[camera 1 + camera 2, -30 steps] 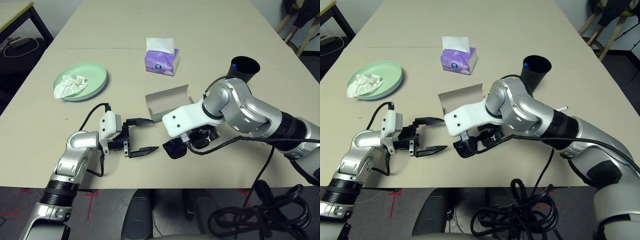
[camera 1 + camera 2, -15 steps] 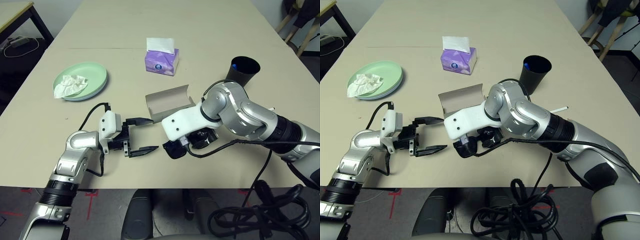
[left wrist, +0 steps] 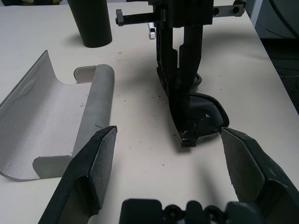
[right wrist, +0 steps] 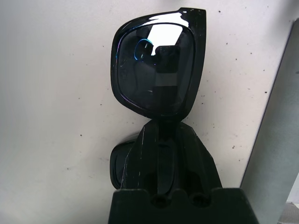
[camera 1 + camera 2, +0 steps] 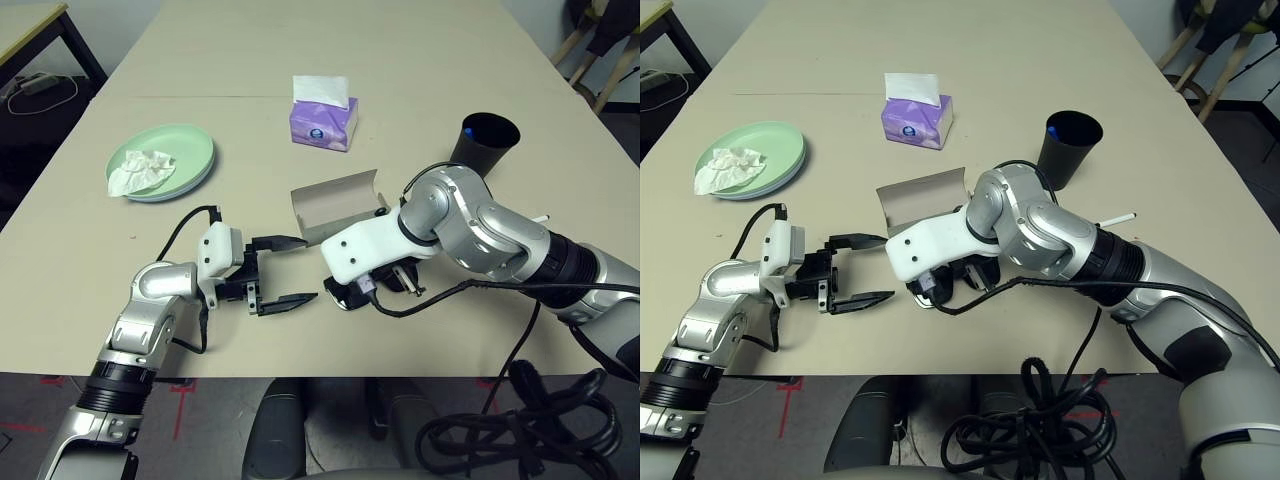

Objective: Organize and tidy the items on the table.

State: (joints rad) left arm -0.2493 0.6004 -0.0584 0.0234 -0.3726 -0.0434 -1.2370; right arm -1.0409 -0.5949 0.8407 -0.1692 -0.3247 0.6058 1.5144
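Sunglasses are lying on the surface beside the open case, the right fingers pinching them shut at the bridge; left fingers are waiting wide open. Next, probably lifting them into the case.

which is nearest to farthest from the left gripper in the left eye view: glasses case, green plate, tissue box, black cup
1. glasses case, lying open just past the left gripper
2. green plate, far left
3. tissue box, behind the case
4. black cup, far right
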